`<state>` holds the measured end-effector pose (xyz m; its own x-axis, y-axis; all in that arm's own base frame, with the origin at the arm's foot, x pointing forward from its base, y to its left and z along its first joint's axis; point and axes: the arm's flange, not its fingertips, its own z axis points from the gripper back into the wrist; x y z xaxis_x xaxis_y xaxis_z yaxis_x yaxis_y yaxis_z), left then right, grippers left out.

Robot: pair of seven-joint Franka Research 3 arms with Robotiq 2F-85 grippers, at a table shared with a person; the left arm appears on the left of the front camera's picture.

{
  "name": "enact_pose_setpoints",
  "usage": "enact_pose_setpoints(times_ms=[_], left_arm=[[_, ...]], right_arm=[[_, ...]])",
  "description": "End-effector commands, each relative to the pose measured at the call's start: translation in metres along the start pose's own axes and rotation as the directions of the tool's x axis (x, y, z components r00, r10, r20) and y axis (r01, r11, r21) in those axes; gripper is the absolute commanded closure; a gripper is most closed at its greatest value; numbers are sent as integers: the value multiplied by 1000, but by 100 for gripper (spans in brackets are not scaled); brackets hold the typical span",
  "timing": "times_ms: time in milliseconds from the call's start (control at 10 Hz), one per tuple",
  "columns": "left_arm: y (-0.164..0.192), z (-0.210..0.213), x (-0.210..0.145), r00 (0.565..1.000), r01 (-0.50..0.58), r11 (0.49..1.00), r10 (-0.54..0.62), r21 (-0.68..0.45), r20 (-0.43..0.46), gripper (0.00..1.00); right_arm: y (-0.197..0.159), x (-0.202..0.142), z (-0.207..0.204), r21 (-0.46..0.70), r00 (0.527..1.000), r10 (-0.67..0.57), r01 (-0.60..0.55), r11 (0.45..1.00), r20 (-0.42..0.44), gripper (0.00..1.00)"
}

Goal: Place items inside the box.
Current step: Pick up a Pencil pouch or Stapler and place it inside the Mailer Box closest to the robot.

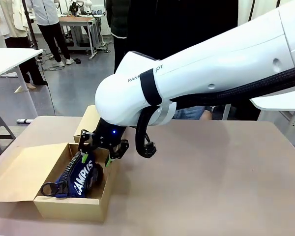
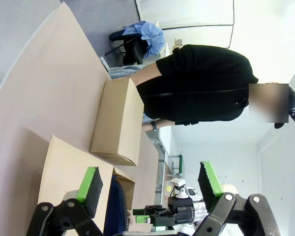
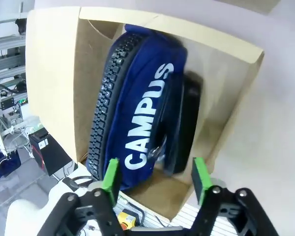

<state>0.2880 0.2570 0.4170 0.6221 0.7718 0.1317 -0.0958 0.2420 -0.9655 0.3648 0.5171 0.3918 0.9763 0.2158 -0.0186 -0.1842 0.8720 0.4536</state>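
An open cardboard box (image 1: 69, 206) stands at the table's near left. Inside it lies the navy pouch lettered "CAMPUS" (image 1: 81, 179), tilted on its edge, with a black item (image 3: 187, 123) wedged between it and the box wall. My right gripper (image 1: 96, 158) hangs just above the pouch, reaching across from the right. In the right wrist view this gripper (image 3: 156, 177) is open, and the pouch (image 3: 137, 108) lies beyond its green pads (image 3: 110, 174), apart from them. My left gripper (image 2: 150, 187) is open and holds nothing. It looks over the box flap (image 2: 64, 177) toward the person in black.
A second, closed cardboard box (image 1: 88, 123) sits just behind the open one. A person in black (image 2: 201, 83) stands at the far side of the table. The brown tabletop (image 1: 211, 182) stretches bare to the right of the box.
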Motion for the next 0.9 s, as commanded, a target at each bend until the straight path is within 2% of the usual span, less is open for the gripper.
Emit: enact_pose_setpoints(times_ms=[0,400,500,600,800], left_arm=[[0,1,-1,1000,8,1000,-8,-20,3,0],[0,1,-1,1000,8,1000,-8,-20,3,0],[0,1,-1,1000,8,1000,-8,-20,3,0],[0,1,-1,1000,8,1000,-8,-20,3,0],[0,1,-1,1000,8,1000,-8,-20,3,0]], right_arm=[[3,-3,3,3,1000,-13,13,1000,9,0],[-5,-7,8,21,1000,-23,22,1000,17,0],[-11,-8,14,35,1000,-6,7,999,-9,0],[-26,-12,31,70,997,42,-38,997,-63,0],[-101,-34,101,230,982,127,-94,969,-136,0]])
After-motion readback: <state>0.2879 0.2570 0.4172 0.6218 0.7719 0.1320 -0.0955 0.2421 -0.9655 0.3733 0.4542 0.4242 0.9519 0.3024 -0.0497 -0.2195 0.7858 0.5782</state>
